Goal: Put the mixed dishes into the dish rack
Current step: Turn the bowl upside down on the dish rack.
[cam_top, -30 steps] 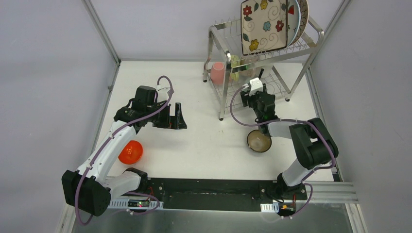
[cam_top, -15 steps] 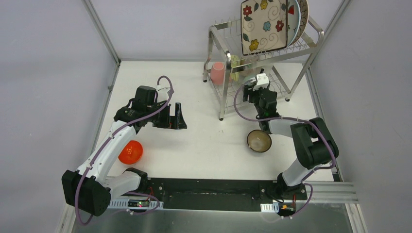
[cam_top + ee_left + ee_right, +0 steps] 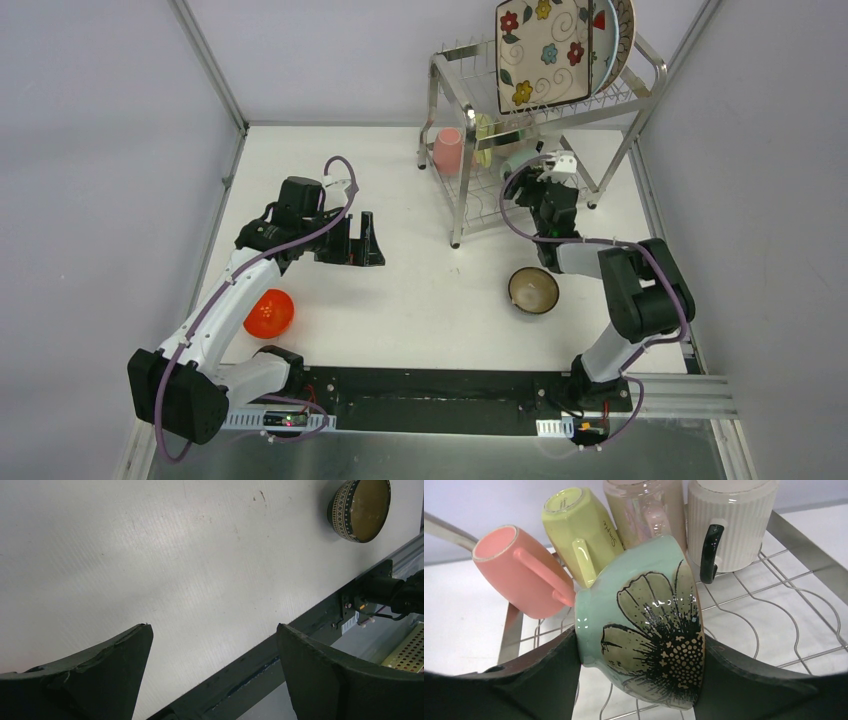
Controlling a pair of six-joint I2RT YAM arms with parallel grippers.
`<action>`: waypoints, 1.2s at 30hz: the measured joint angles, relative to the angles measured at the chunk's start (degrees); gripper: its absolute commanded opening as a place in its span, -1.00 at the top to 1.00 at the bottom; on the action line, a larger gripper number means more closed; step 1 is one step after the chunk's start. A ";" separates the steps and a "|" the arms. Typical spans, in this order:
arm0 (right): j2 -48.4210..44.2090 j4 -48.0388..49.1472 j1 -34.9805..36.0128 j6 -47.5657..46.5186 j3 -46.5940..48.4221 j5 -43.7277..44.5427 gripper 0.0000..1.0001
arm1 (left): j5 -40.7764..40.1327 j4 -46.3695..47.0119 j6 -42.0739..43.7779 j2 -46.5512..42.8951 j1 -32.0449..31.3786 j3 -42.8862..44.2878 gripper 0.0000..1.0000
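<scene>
Right gripper [image 3: 638,636]: jaws part-way open and clamped on the mint bowl [image 3: 644,630], one finger on its foot, the other on its rim. The bowl is tipped on its side, its black-and-tan flower facing the wrist camera. Hand and bowl are inside the lower tier of the dish rack [image 3: 774,612], with the wire shelf directly beneath the fingers. Cannot tell whether the bowl touches the wire.

Just beyond the fingertips, a row of upturned cups: pink cup [image 3: 519,580] ahead-left, yellow-green cup [image 3: 576,527] close behind the bowl, glossy pale-pink cup [image 3: 644,505] and ribbed cream cup [image 3: 729,522] ahead-right.

Above the hand, on the upper tier: square floral plate [image 3: 545,55] on edge, round plate [image 3: 624,30] behind it.

Behind the wrist, on the table [image 3: 430,290]: brown bowl [image 3: 533,290].

Left gripper [image 3: 214,630]: jaws spread fully, nothing between them, over bare table. Orange bowl [image 3: 269,313] lies back toward that arm's base, beside the forearm.
</scene>
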 measured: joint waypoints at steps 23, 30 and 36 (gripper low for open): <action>7.13 5.22 -5.14 27.54 0.13 0.24 0.81 | 0.11 0.00 0.00 0.02 0.00 0.00 -0.98; 8.74 7.76 -6.80 34.56 0.76 -0.42 0.56 | 0.17 0.00 0.00 0.02 0.00 0.00 -0.98; 8.74 6.29 -7.87 38.97 1.42 -1.07 0.35 | 0.20 0.00 0.00 0.02 0.00 0.00 -0.98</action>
